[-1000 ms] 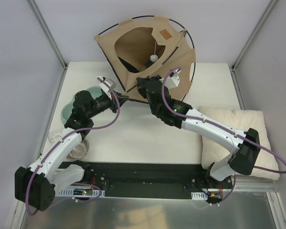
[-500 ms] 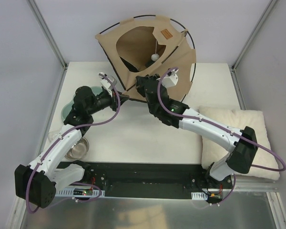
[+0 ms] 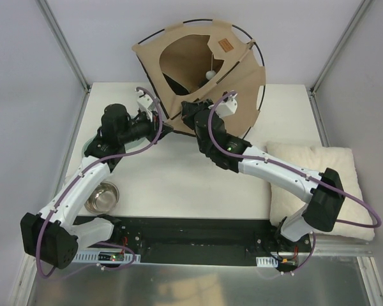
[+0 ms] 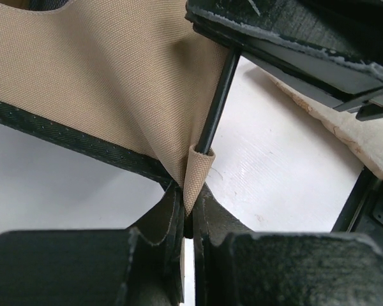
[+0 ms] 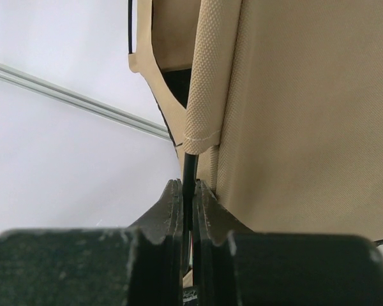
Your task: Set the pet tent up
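Hanging inside the tan pet tent (image 3: 242,80) is a white pom-pom (image 3: 210,74).

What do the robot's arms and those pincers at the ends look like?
Two slim arms: the left arm and right arm have white shells between chunky black joints. A purple cable loops along each. The left pincer and right pincer are black, with two flat fingers.
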